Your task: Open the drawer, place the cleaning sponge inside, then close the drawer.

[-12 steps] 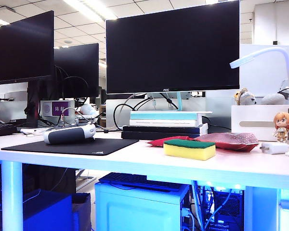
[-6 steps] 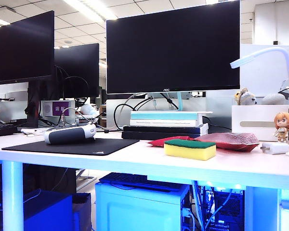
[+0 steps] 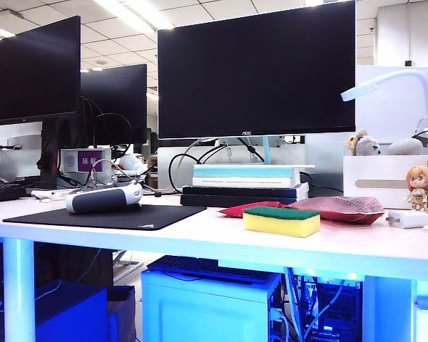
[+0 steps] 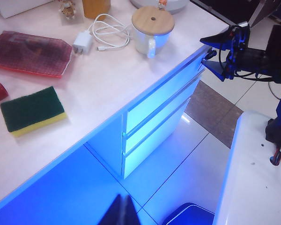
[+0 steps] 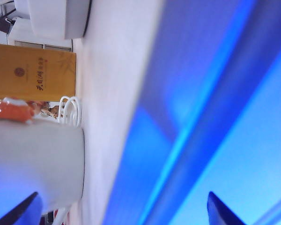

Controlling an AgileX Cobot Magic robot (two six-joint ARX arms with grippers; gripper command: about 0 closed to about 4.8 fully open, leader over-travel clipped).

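Yellow-and-green cleaning sponge lies on our white table, beside a red packet.
Our right gripper hangs spread wide at the closed drawer corner; our left gripper shows only a tip, fully shut.

White desk carrying desk clutter

The cleaning sponge is laid near the front edge; red packets are seen at its 1 o'clock, a black mat at its 9 o'clock.
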